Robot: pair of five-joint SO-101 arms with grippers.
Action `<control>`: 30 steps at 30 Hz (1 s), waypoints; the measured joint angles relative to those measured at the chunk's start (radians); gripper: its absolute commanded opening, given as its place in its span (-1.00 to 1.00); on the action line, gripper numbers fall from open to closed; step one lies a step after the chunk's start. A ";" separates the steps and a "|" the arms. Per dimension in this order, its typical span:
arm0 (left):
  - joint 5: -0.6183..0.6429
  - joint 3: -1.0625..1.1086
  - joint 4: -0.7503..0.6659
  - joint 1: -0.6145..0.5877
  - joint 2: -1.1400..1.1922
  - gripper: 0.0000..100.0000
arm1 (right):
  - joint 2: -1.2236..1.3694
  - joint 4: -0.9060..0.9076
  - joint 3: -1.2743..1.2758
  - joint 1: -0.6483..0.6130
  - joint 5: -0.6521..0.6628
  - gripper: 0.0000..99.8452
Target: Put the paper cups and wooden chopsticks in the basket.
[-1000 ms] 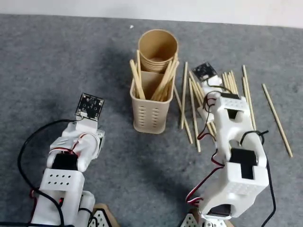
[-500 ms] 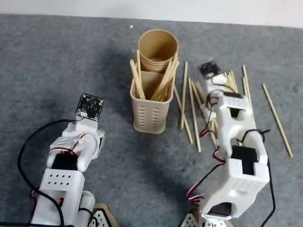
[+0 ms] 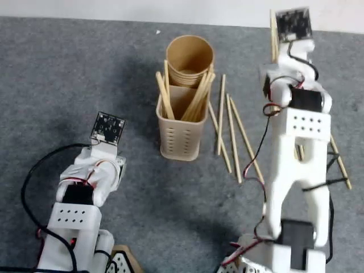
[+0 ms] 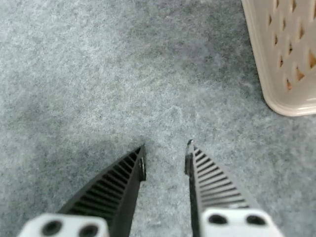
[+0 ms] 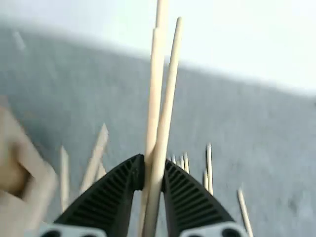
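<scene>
The cream perforated basket (image 3: 179, 133) stands mid-table. Stacked paper cups (image 3: 189, 56) sit in its far compartment, and several wooden chopsticks (image 3: 199, 95) lean inside it. My right gripper (image 5: 153, 170) is shut on a couple of chopsticks (image 5: 160, 98) that stick out past its tips; the arm is raised high right of the basket, the held sticks (image 3: 273, 35) showing beside its wrist. Loose chopsticks (image 3: 230, 129) lie on the carpet right of the basket. My left gripper (image 4: 166, 158) hovers open over bare carpet, left of the basket corner (image 4: 286, 59).
Grey carpet covers the table. More loose chopsticks (image 3: 336, 156) lie under and beside the right arm. A pale wall runs along the table's far edge (image 3: 85, 10). The left arm (image 3: 85, 182) stays at the near left.
The right arm has lifted from the chopstick pile and swung up toward the far side with chopsticks in its gripper. The left arm has not moved.
</scene>
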 measured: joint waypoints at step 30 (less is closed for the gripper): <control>0.000 0.040 -0.075 0.000 0.000 -0.71 | -0.470 -0.795 0.644 -0.433 -0.273 -0.87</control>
